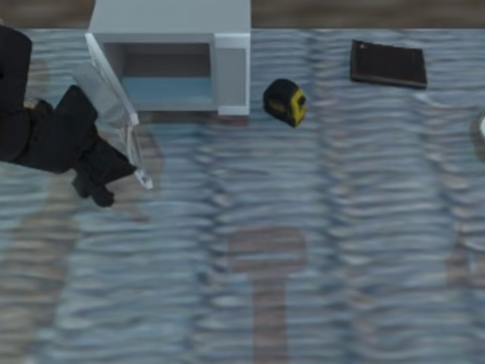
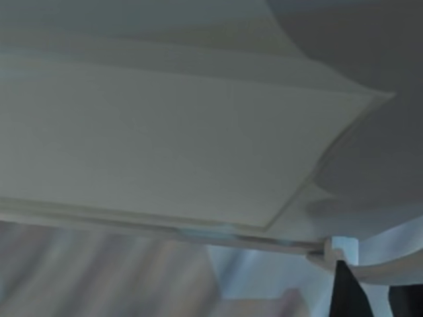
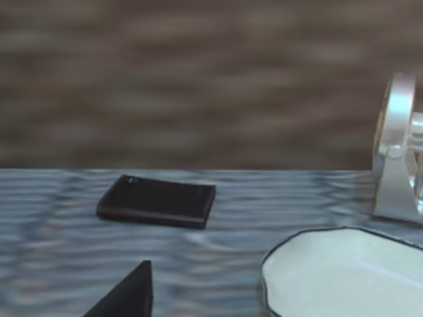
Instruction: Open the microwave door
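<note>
Beside a yellow-black tape measure (image 1: 286,101) and a dark book (image 1: 388,64) on the desk (image 1: 318,250), top-left, a white-grey microwave (image 1: 182,45) with door (image 1: 117,106) swung wide, blue floor bared, left tool (image 1: 102,189) at its outer edge, finger spread unclear.

Microwave (image 1: 231,64): large white-grey box, upper left of the top view, against the bench's far edge. Cavity exposed, pale blue floor visible inside; narrow grey control panel on its right side.

Microwave door (image 1: 114,98): white-framed panel, grey translucent window. Swung open, hinged at the box's left corner, angling toward lower left, free edge near frame mid-left. It fills the left wrist view.
</note>
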